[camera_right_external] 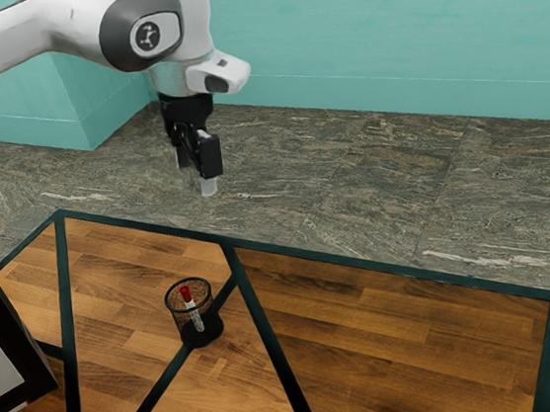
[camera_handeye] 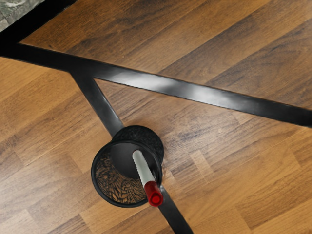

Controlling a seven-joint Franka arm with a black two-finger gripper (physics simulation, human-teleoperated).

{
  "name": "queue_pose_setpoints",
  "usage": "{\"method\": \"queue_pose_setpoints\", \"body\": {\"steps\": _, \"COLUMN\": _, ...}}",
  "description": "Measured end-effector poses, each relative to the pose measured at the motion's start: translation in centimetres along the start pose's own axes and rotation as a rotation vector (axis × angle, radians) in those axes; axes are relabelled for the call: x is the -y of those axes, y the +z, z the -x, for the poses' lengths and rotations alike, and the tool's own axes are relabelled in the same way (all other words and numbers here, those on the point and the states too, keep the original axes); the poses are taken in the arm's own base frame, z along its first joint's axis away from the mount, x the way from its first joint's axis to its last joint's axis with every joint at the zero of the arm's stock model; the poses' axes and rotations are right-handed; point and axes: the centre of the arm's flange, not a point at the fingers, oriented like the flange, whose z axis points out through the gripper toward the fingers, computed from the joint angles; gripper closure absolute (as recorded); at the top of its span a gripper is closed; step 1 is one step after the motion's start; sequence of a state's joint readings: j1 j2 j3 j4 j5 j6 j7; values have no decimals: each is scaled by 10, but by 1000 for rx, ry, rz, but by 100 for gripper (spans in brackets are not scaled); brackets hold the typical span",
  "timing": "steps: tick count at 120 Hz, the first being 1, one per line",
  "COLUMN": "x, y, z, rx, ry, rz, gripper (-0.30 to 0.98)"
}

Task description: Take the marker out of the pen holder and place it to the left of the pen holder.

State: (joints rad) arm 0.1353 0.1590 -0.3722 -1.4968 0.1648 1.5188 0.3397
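My gripper [camera_right_external: 195, 174] hangs open in the exterior view, high above the table, its two pale fingertips apart with nothing between them. Lower down, the round black mesh pen holder [camera_right_external: 184, 328] stands upright on the wooden table. Inside it leans the marker [camera_right_external: 196, 316], white with a red cap that reaches the rim. The wrist view looks down on the pen holder [camera_handeye: 96, 184] and the marker [camera_handeye: 143, 168], whose red end points up toward the camera over the rim.
The table [camera_right_external: 398, 326] has a dark green edge and dark strips crossing its wooden top. A black-framed, light-faced object [camera_right_external: 14, 340] stands at the exterior view's left. Stone floor [camera_right_external: 352, 187] and a teal wall lie beyond the table.
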Motion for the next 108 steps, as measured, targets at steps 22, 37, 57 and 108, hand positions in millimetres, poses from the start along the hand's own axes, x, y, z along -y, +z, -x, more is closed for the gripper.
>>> {"method": "queue_pose_setpoints", "body": {"steps": 22, "x": -41, "y": 49, "z": -46, "rx": 104, "ry": 184, "rz": -47, "gripper": 0}}
{"method": "queue_pose_setpoints", "body": {"steps": 37, "x": -27, "y": 120, "z": -61, "rx": 231, "ry": 232, "rz": -23, "gripper": 0}}
{"method": "queue_pose_setpoints", "body": {"steps": 57, "x": 3, "y": 187, "z": -44, "rx": 377, "ry": 237, "rz": 20, "gripper": 0}}
{"method": "queue_pose_setpoints", "body": {"steps": 108, "x": 29, "y": 255, "z": -35, "rx": 468, "ry": 261, "rz": 116, "gripper": 18}}
